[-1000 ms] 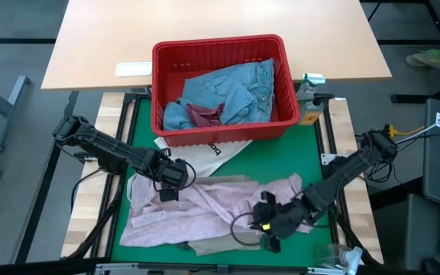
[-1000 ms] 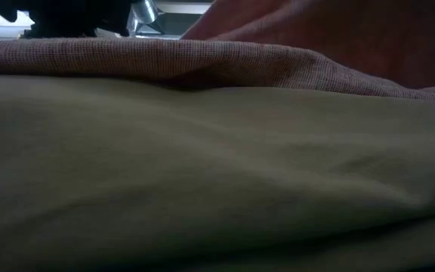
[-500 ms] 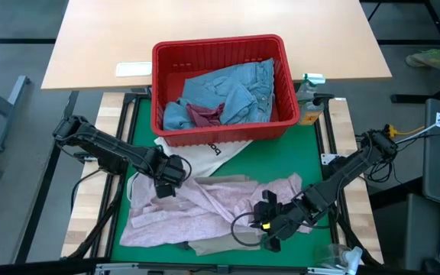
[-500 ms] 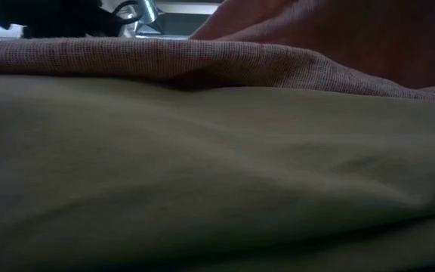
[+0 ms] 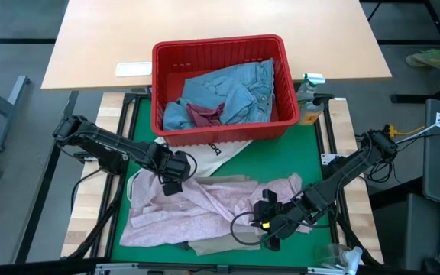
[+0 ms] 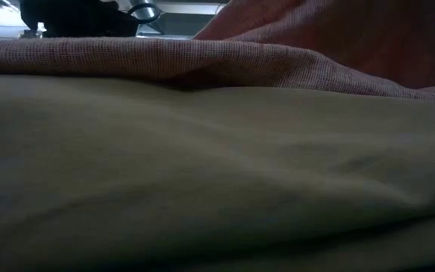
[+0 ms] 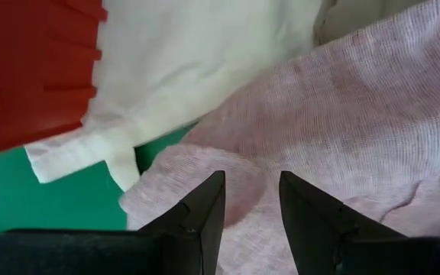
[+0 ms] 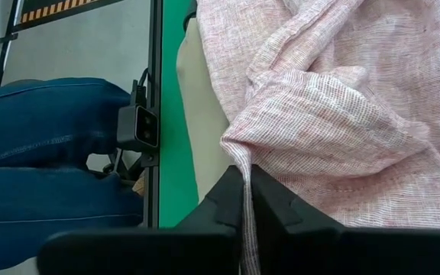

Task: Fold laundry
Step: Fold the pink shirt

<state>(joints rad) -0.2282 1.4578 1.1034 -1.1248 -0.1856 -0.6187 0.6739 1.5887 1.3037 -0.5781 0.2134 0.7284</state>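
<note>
The red basket [image 5: 221, 88] blocks the mat's [image 5: 281, 156] far edge. A white bag [image 5: 205, 156] juts out just in front of it. The pink top [image 5: 205, 206] and beige trousers [image 5: 212, 246] cover the near half. Bare mat lies open between basket and top toward the right edge.

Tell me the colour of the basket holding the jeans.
The basket is red, clearest in the high view.
</note>
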